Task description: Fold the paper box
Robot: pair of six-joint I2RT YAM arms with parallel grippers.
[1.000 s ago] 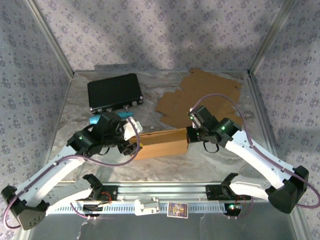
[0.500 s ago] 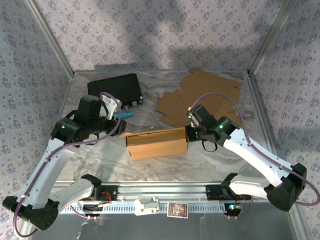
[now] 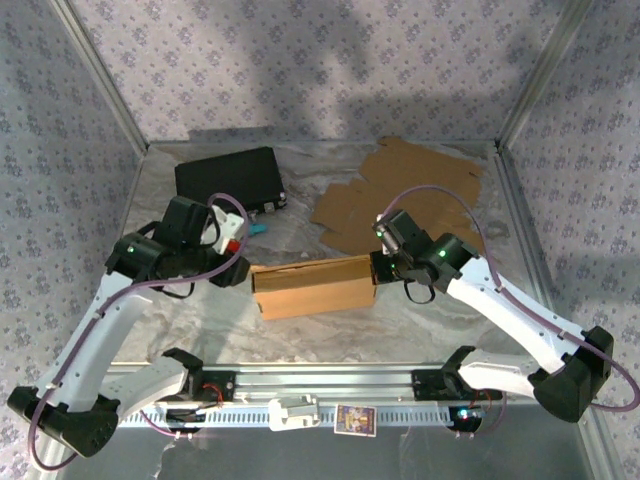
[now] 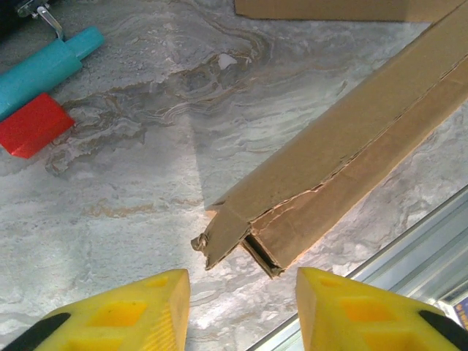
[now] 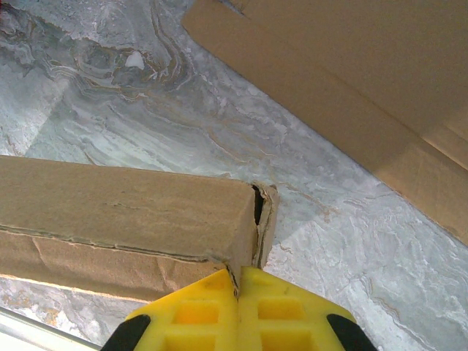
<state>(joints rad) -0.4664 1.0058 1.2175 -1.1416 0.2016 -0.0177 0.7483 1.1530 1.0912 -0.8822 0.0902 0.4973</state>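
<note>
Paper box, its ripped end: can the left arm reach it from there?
Probably yes. The left gripper hovers open just short of the paper box and its torn end, with just bare table between them.

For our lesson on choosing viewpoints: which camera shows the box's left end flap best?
Left wrist: the paper box end, with its crumpled flap, sits close and unobstructed. Top external shows the whole box small; right wrist shows its opposite end.

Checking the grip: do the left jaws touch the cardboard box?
No, bare table lies between the left jaws and the box end.
</note>
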